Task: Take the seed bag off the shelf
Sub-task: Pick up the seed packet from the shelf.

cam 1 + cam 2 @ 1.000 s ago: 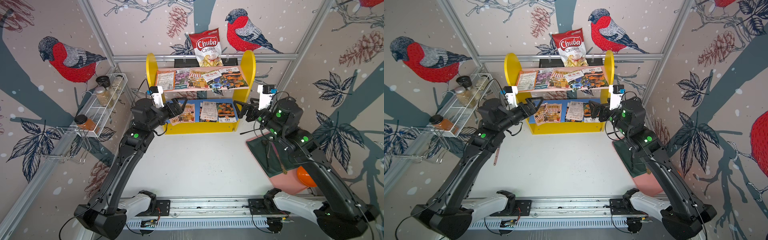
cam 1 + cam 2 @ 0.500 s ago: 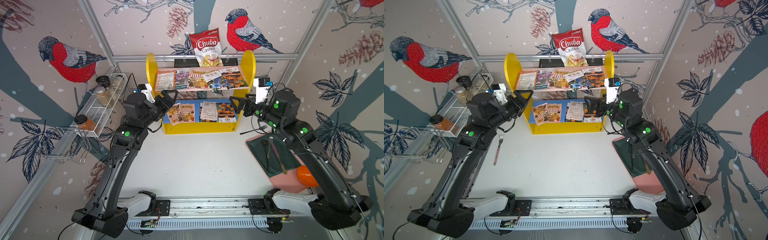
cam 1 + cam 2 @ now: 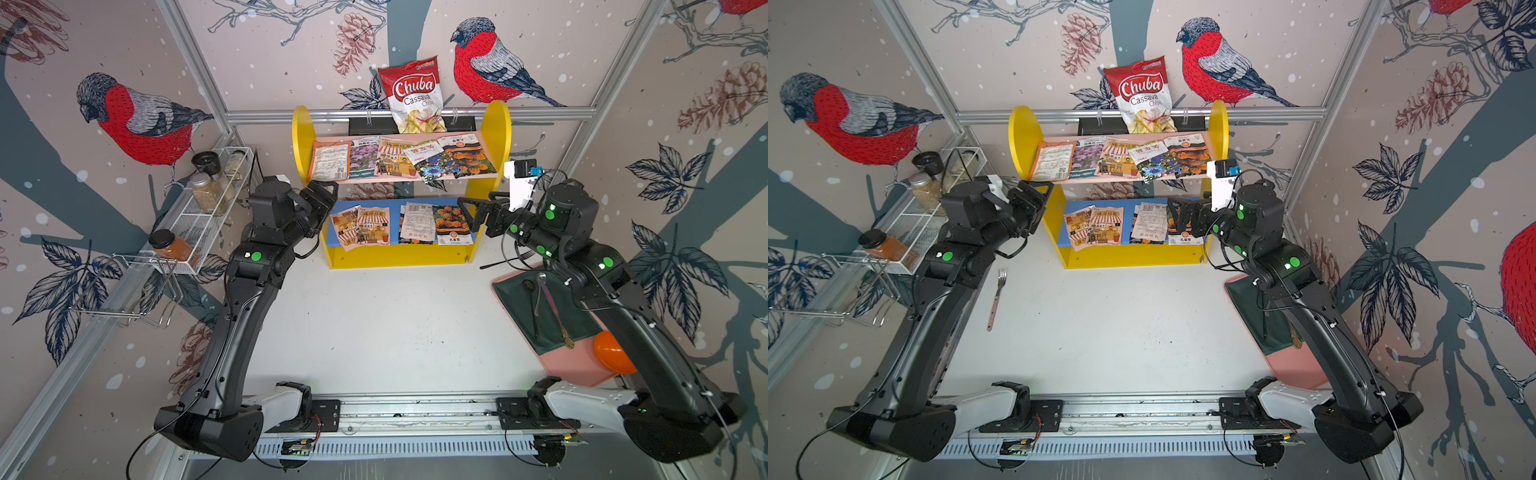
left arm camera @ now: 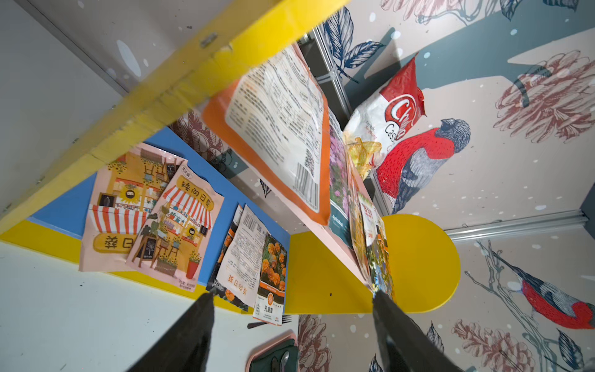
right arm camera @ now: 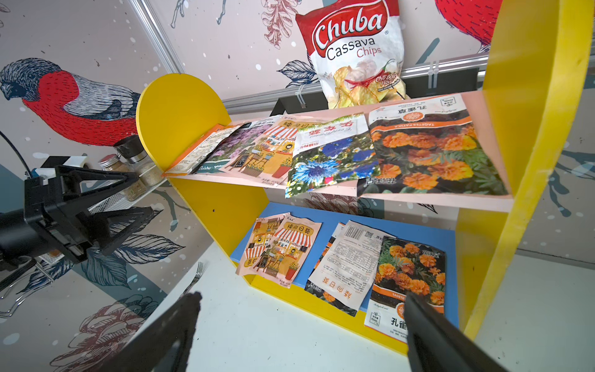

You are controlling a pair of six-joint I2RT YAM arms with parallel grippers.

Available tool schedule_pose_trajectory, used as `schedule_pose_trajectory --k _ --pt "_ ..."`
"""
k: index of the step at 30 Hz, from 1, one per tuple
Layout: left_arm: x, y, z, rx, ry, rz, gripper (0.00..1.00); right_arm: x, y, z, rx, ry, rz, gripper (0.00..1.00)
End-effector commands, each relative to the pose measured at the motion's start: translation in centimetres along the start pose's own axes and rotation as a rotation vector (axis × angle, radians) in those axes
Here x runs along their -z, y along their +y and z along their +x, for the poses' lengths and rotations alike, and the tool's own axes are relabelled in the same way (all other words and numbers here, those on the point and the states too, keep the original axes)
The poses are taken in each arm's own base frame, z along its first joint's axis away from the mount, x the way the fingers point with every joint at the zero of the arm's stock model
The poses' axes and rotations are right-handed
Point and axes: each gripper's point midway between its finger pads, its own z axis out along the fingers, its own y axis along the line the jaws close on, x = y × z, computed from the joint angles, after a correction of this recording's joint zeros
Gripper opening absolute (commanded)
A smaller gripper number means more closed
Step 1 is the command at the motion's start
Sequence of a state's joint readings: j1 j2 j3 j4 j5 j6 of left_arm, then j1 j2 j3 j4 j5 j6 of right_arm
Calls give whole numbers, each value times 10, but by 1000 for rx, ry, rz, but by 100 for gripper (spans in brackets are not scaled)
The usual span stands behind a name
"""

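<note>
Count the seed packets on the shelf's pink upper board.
5, overlapping in a row, robot's left to right: orange-bordered label-side packet, purple-flower packet, shop-drawing packet, blue-flower packet, marigold packet. Others may hide underneath.

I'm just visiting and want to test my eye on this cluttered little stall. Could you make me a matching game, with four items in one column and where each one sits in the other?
Things:
1. chips bag
2. blue-flower seed packet
3. pink-handled fork
4. orange spice jar

Places:
A. in the white wire rack
B. upright against the back wall
C. lying on the pink upper board
D. flat on the white tabletop

Pairs: 1-B, 2-C, 3-D, 4-A
</note>
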State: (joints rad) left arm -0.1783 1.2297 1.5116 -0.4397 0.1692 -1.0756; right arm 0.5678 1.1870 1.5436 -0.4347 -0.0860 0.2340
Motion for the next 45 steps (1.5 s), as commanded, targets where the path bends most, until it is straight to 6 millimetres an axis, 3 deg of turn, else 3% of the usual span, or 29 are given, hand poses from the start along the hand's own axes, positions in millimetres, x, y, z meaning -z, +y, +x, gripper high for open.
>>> schedule_pose_trajectory --k 1,10,17,45 --pt "-7 -8 -8 23 -16 38 77 3 2 -3 2 -20 -10 100" --pt "-24 0 -25 70 -34 45 64 8 -2 0 -4 -26 10 100" --pt "-33 0 -32 94 -22 66 60 7 -3 2 -8 -24 9 100" --pt "-47 -4 -53 145 -39 112 40 15 4 8 -8 -30 -33 100"
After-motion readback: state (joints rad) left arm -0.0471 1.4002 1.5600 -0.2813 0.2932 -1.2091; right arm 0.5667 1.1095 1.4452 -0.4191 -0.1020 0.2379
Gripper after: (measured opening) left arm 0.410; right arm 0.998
